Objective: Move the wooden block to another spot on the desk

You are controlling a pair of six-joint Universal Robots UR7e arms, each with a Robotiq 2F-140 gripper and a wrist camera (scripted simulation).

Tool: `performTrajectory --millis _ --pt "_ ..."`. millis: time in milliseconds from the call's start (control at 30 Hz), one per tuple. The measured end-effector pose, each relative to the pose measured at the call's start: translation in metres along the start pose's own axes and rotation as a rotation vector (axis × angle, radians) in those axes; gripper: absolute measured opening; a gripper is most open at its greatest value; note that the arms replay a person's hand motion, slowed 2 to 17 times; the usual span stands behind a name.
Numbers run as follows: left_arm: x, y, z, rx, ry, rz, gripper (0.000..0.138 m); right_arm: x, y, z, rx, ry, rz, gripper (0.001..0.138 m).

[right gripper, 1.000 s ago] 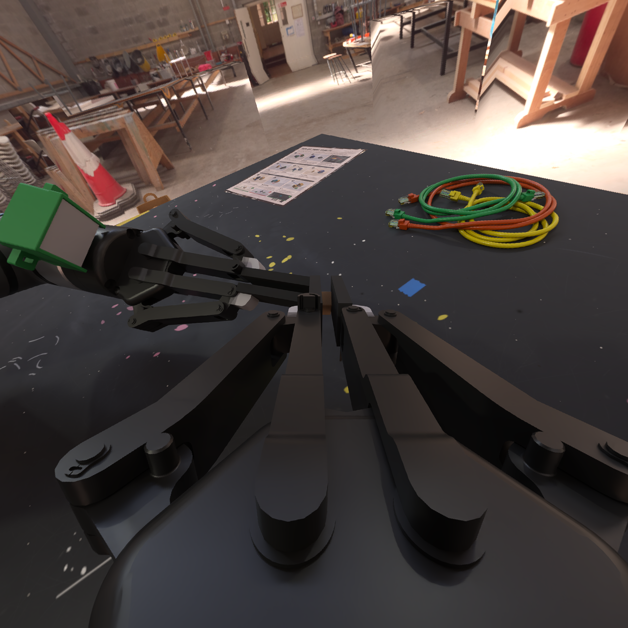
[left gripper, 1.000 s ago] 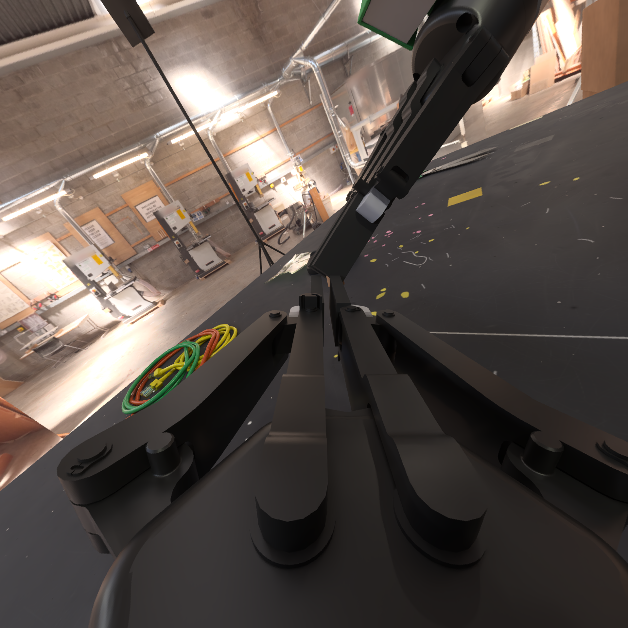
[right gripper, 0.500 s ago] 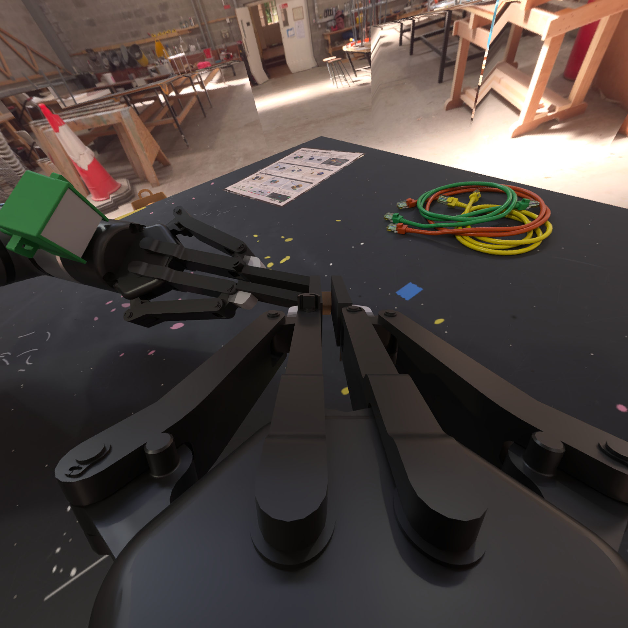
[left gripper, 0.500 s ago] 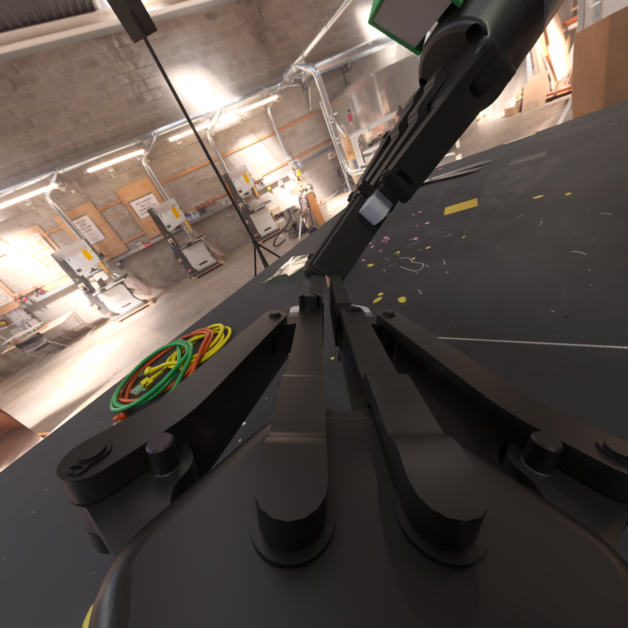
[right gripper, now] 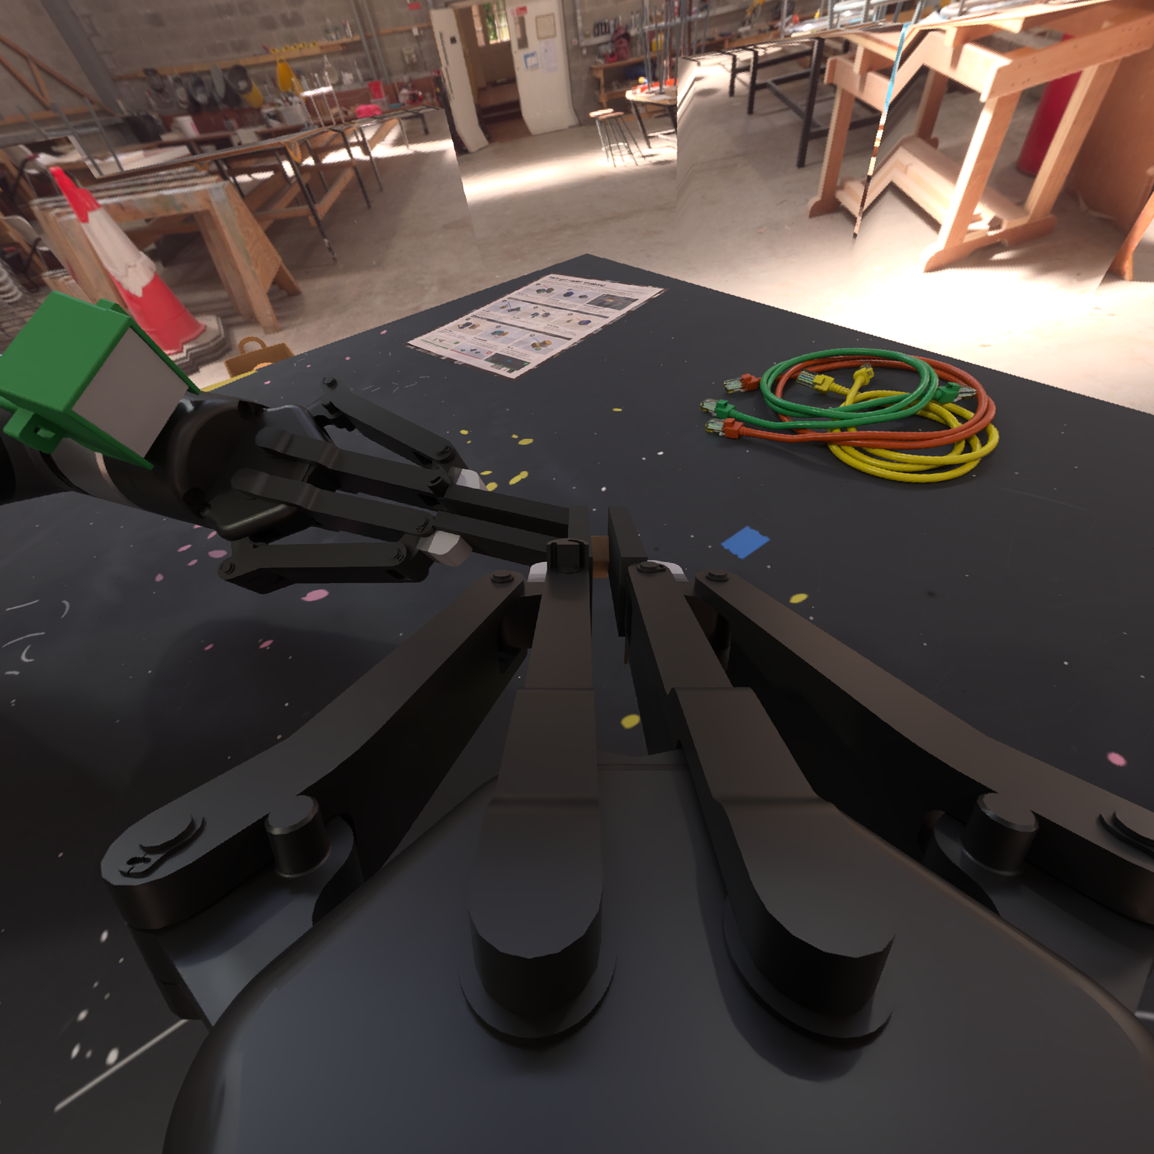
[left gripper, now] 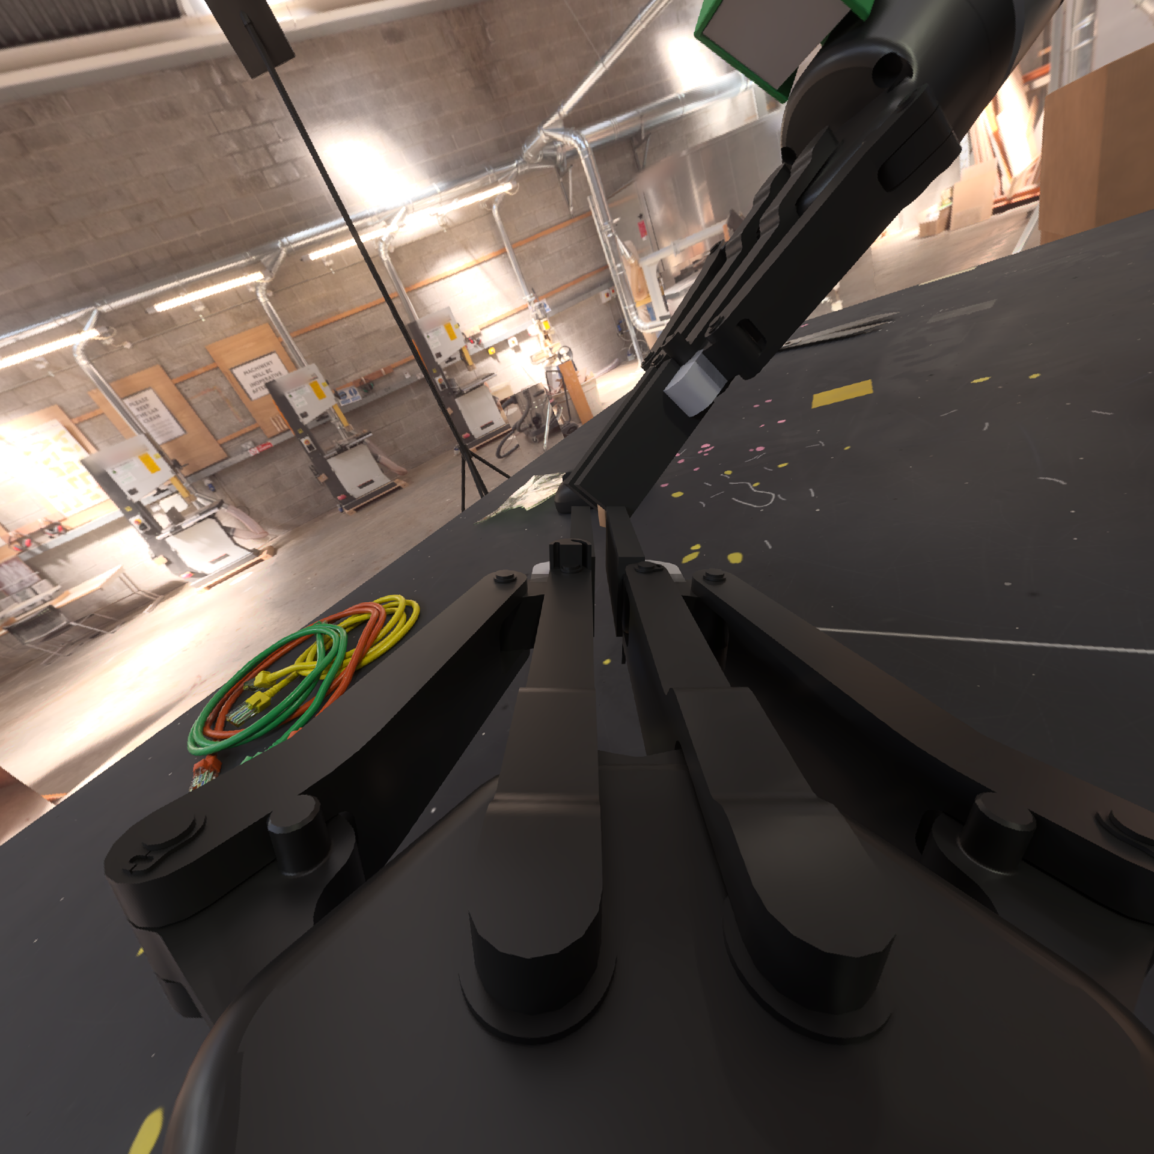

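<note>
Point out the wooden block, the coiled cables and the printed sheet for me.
wooden block (right gripper: 599, 548), right wrist view, the brown sliver showing between both grippers' fingers.
coiled cables (right gripper: 874, 415), right wrist view, middle of the coil.
printed sheet (right gripper: 537, 325), right wrist view, centre of the page.

Wooden block (right gripper: 599, 549): centre of the right wrist view, between that view's own fingertips, above the desk (right gripper: 937, 624).
Left gripper (right gripper: 577, 524): reached in from the left of that frame, tips meeting at the block.
Cables (right gripper: 874, 412): upper right, on the desk.
Printed sheet (right gripper: 537, 325): upper centre, at the desk's far edge.
Tape square (right gripper: 744, 541): just right of the block, on the desk.
Cables in the left wrist view (left gripper: 300, 674): left of centre.
</note>
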State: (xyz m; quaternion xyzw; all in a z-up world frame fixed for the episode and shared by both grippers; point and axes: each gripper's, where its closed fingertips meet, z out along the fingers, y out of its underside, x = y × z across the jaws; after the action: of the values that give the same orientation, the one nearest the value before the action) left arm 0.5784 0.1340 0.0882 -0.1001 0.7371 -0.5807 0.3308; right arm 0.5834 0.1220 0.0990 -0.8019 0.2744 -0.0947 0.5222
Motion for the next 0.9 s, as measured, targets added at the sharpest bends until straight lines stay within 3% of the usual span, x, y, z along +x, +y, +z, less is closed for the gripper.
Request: performTrajectory --millis 900 --pt "-0.0018 -0.0008 -0.0009 0.012 0.003 -0.035 0.007 -0.0007 -0.0031 0.0002 -0.004 0.061 -0.067 0.009"
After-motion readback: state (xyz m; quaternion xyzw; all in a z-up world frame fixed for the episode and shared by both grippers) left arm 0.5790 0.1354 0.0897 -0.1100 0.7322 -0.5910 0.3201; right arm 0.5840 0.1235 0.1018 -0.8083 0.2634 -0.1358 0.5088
